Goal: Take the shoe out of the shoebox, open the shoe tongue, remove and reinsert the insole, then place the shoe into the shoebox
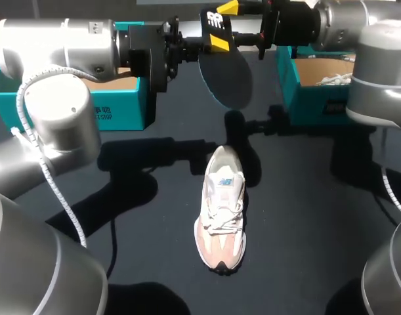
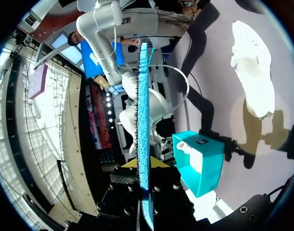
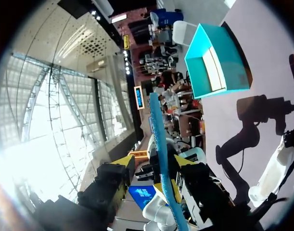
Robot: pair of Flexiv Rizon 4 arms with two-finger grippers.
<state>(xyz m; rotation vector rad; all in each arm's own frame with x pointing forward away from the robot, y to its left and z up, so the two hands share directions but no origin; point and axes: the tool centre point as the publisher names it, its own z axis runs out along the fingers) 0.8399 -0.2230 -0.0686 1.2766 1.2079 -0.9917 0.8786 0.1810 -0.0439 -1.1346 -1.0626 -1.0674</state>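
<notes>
A dark insole [image 1: 228, 75] hangs high over the back of the table between my two grippers. My left gripper [image 1: 197, 49] is shut on its edge; in the left wrist view the insole [image 2: 143, 96] stands edge-on, blue, out of the gripper [image 2: 143, 166]. My right gripper [image 1: 224, 25] is open around the insole's logo end, and in the right wrist view one finger [image 3: 121, 166] stands clear of the insole [image 3: 159, 139]. The white and pink shoe [image 1: 221, 216] lies on the table below, toe towards the front edge.
A teal shoebox [image 1: 121, 108] stands open at the back left under my left arm. A second teal box [image 1: 305, 98] at the back right holds a white shoe [image 1: 335, 79]. The shoe [image 2: 252, 72] lies on dark tabletop [image 1: 305, 216].
</notes>
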